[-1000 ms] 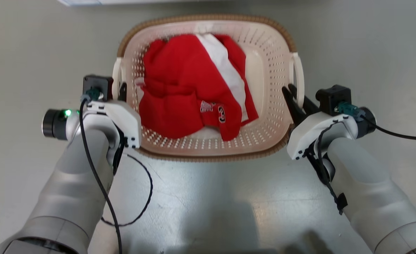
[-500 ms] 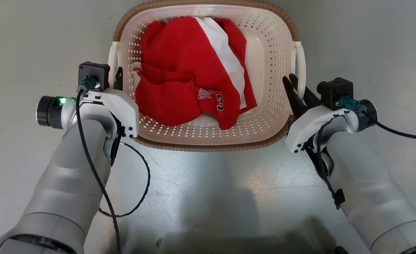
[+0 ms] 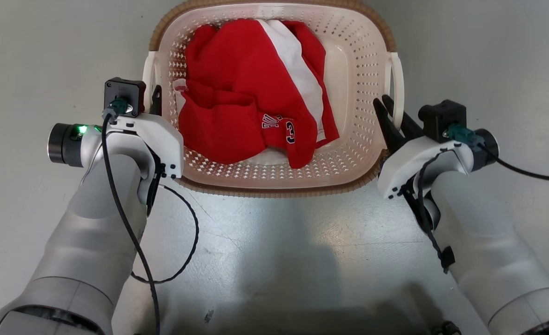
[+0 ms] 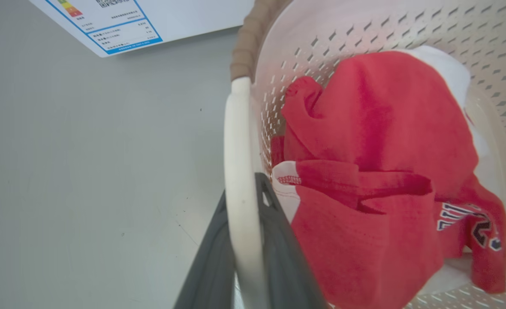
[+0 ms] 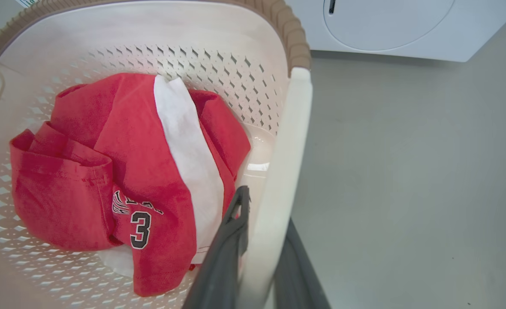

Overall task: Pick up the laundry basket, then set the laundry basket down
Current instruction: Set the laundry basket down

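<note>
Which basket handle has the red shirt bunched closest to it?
The left handle, at the left claw: the red shirt crowds that wall of the laundry basket, while bare basket bottom separates it from the right handle.

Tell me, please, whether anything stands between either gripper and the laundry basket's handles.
Nothing visible does. The left gripper is closed on the left loop handle of the laundry basket, and the right gripper on the right loop handle.

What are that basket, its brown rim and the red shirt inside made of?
The basket looks like moulded plastic: cream, faintly glossy, evenly perforated. Its rim looks woven, but the even ribs suggest plastic too. The shirt is soft matte fabric, creased and folded.
</note>
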{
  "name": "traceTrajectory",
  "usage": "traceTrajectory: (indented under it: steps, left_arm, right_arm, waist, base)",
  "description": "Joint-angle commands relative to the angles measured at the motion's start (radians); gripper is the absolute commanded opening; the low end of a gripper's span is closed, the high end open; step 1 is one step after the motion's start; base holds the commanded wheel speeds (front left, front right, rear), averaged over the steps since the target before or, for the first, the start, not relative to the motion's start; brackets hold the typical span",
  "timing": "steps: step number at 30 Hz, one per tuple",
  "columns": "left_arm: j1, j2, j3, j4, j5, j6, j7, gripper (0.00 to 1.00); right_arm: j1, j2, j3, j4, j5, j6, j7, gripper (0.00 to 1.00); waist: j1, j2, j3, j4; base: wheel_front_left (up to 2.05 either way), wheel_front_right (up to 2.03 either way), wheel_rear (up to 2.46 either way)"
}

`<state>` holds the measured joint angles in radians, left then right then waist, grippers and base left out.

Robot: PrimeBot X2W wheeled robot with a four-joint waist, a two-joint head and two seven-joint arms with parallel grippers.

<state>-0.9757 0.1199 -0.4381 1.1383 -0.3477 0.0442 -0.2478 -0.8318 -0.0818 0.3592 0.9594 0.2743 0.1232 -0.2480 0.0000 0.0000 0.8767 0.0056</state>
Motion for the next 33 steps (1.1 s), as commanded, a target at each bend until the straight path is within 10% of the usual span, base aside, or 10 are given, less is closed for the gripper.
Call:
traceTrajectory:
  steps: [1, 3, 4, 5, 6, 33]
  left_arm:
    - [-0.014, 0.025, 0.013, -0.008, 0.018, 0.003, -0.014, 0.00]
    - [-0.014, 0.023, 0.015, 0.005, 0.013, 0.001, -0.014, 0.00]
    - [-0.016, 0.023, 0.017, 0.008, 0.011, 0.003, -0.014, 0.00]
    - [-0.017, 0.023, 0.020, 0.010, 0.009, 0.009, -0.014, 0.26]
    - [-0.018, 0.022, 0.022, 0.012, 0.008, 0.014, -0.014, 0.95]
    - [0.098, 0.001, 0.096, -0.038, -0.052, 0.012, -0.014, 1.00]
  right_arm:
    - [0.012, 0.030, 0.021, -0.006, -0.014, 0.008, -0.014, 0.00]
    - [0.008, 0.031, 0.006, 0.002, -0.018, 0.008, -0.014, 0.00]
    - [0.004, 0.031, -0.004, 0.008, -0.024, 0.008, -0.014, 0.40]
    - [0.001, 0.031, -0.016, 0.014, -0.033, 0.008, -0.014, 0.94]
    - [-0.002, 0.031, -0.029, 0.026, -0.041, 0.008, -0.014, 1.00]
    - [0.096, 0.031, -0.156, -0.042, -0.122, 0.008, -0.014, 1.00]
  waist:
    - [0.0000, 0.0000, 0.002, -0.001]
    - [0.0000, 0.0000, 0.004, -0.003]
    - [0.0000, 0.0000, 0.005, -0.004]
    - [0.0000, 0.0000, 0.006, -0.005]
    - [0.0000, 0.0000, 0.006, -0.005]
    - [0.0000, 0.0000, -0.189, -0.031]
  base:
    - [0.00, 0.00, 0.00]
    - [0.00, 0.00, 0.00]
    - [0.00, 0.00, 0.00]
    - [0.00, 0.00, 0.00]
    - [0.00, 0.00, 0.00]
    - [0.00, 0.00, 0.00]
